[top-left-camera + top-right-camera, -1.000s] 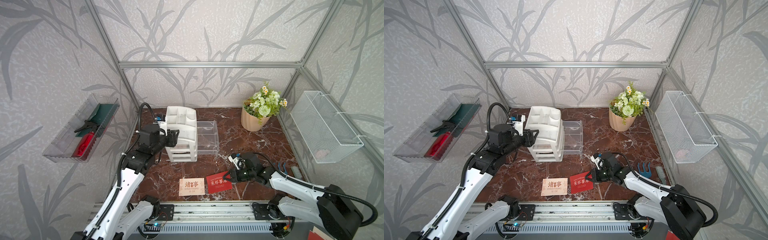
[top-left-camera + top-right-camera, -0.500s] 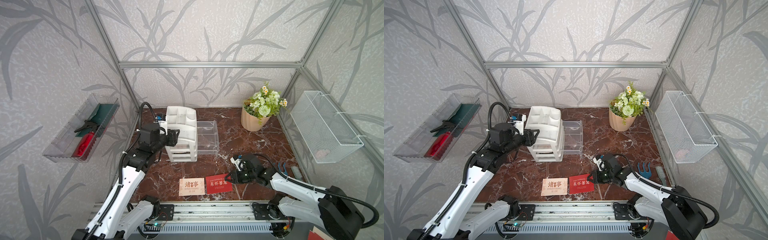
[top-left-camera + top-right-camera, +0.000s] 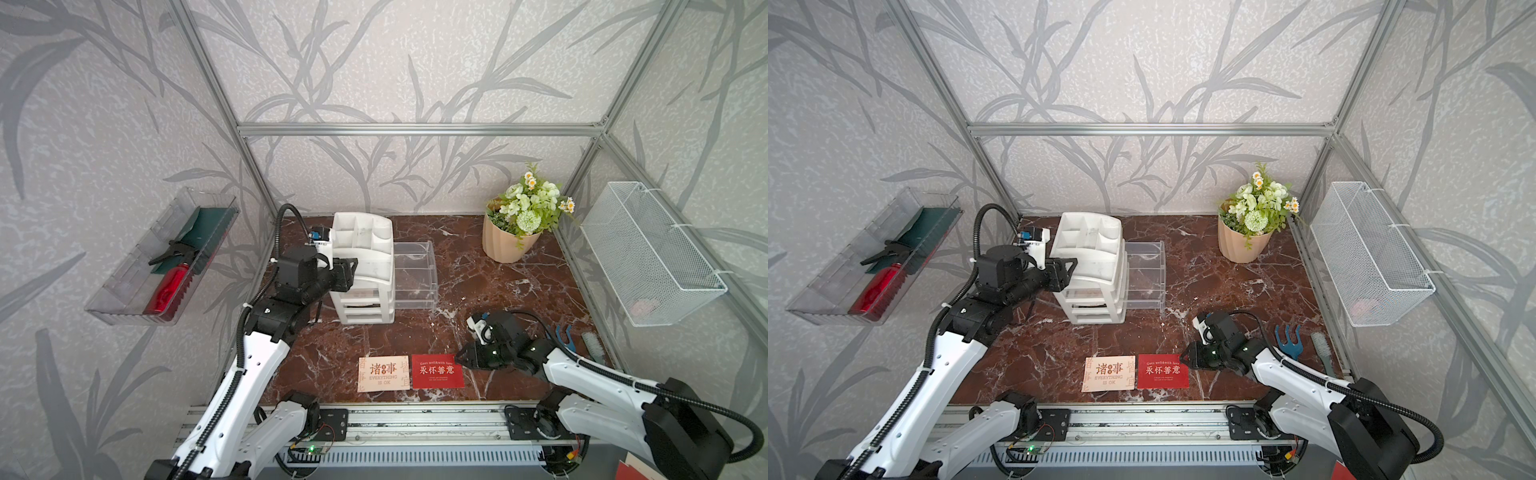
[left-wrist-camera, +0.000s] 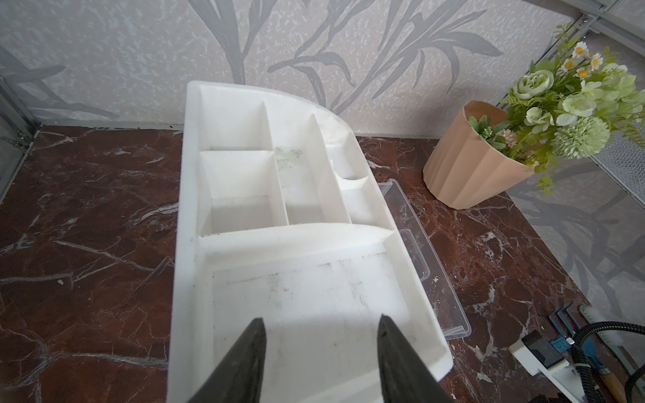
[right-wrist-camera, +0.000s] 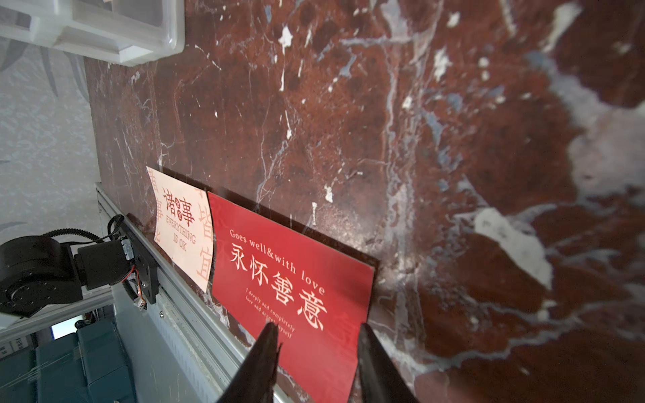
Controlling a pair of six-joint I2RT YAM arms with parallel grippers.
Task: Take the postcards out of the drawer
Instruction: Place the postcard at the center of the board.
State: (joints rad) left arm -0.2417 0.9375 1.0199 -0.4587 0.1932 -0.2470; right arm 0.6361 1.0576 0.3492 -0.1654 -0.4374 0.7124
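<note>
Two postcards lie flat side by side near the table's front edge in both top views: a peach one [image 3: 383, 373] [image 3: 1109, 373] and a red one [image 3: 437, 371] [image 3: 1163, 370]. My right gripper [image 3: 459, 358] [image 5: 317, 326] is open, low over the red postcard's [image 5: 293, 279] right end, its jaws apart and not pinching it. The clear drawer [image 3: 413, 270] [image 4: 419, 251] stands pulled out of the white organizer [image 3: 365, 249] and looks empty. My left gripper [image 3: 353, 270] [image 4: 321, 319] is open over the organizer's top tray [image 4: 279, 209], holding nothing.
A peach flower pot [image 3: 505, 243] stands at the back right. A wire basket [image 3: 648, 257] hangs on the right wall, and a clear tray [image 3: 124, 291] with a red bottle on the left wall. A blue hand fork [image 3: 563, 336] and a brush [image 3: 592, 343] lie behind my right arm.
The red postcard, tilted in my right gripper a second ago, now lies flat beside the peach one. The right jaws have opened off it. The left arm has barely moved.
</note>
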